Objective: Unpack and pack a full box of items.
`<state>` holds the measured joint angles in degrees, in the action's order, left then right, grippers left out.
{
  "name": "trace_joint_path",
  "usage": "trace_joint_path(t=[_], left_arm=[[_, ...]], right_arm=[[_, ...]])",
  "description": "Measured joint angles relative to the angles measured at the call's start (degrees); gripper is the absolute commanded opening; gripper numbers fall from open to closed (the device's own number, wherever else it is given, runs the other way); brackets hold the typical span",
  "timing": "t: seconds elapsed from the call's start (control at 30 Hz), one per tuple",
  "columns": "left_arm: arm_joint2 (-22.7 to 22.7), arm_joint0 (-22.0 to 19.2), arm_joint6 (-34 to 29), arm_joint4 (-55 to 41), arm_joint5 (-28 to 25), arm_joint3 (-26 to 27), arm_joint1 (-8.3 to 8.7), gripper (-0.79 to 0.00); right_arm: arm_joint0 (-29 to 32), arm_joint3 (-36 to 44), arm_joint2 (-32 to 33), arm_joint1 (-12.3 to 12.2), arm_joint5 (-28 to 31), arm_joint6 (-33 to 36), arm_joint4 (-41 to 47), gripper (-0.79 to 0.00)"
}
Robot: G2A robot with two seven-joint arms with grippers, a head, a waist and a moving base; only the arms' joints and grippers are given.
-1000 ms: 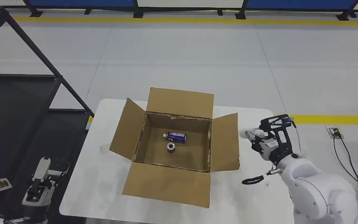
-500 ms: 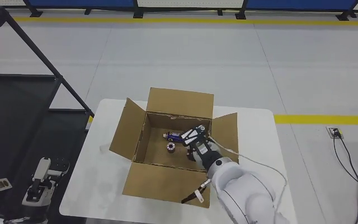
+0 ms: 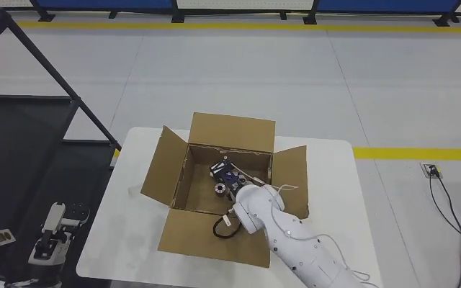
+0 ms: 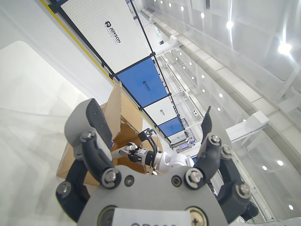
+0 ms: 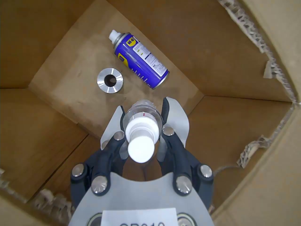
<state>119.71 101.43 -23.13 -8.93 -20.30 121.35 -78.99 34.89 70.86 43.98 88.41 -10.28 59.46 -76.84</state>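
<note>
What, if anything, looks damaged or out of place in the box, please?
The cardboard box has torn, ragged edges along its rim. Inside, the blue spray can lies on its side beside a metal ring. The right gripper is shut on a clear bottle over the box floor. No spill is visible.

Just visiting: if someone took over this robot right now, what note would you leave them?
Left gripper: open, empty, away from the box.
Right gripper: shut on clear bottle, inside the box above its floor.
On box floor: blue spray can on its side, metal ring beside it, apart.
Done: two items lie inside.
Left: bottle not yet set down.
</note>
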Motion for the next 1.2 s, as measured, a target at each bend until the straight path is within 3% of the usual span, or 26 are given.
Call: trace_joint_path(t=[0.03,0.1,0.2,0.37,0.43,0.53,0.6,0.73,0.87,0.97,1.2], left_arm=[[0.0,0.0,0.0,0.0,0.0,0.0,0.0,0.0],[0.0,0.0,0.0,0.0,0.0,0.0,0.0,0.0],[0.0,0.0,0.0,0.0,0.0,0.0,0.0,0.0],[0.0,0.0,0.0,0.0,0.0,0.0,0.0,0.0],[0.0,0.0,0.0,0.0,0.0,0.0,0.0,0.0],[0.0,0.0,0.0,0.0,0.0,0.0,0.0,0.0],[0.0,0.0,0.0,0.0,0.0,0.0,0.0,0.0],[0.0,0.0,0.0,0.0,0.0,0.0,0.0,0.0],[0.0,0.0,0.0,0.0,0.0,0.0,0.0,0.0],[0.0,0.0,0.0,0.0,0.0,0.0,0.0,0.0],[0.0,0.0,0.0,0.0,0.0,0.0,0.0,0.0]], right_arm=[[-0.6,-1.5,-0.1,0.3,0.0,-0.2,0.7,-0.588],[-1.6,-4.2,-0.5,1.0,0.3,-0.8,1.8,-0.449],[-2.1,-6.0,-0.9,1.6,0.5,-1.3,2.3,-0.449],[-1.2,-3.8,-0.5,1.8,0.1,-1.8,0.7,-0.379],[-0.3,-1.9,0.2,1.6,-0.2,-1.4,-0.1,-0.231],[1.6,2.4,1.9,1.0,0.0,-0.3,-1.6,-0.142],[3.3,6.1,3.3,0.4,0.6,0.4,-2.9,0.0],[7.7,17.5,6.4,-0.9,3.0,3.6,-6.4,0.0],[15.0,36.3,11.1,-2.7,6.1,9.7,-11.5,0.0],[18.3,45.2,12.8,-3.2,7.5,12.1,-12.7,0.0],[17.8,43.3,12.7,-3.2,7.3,11.8,-12.6,0.0]])
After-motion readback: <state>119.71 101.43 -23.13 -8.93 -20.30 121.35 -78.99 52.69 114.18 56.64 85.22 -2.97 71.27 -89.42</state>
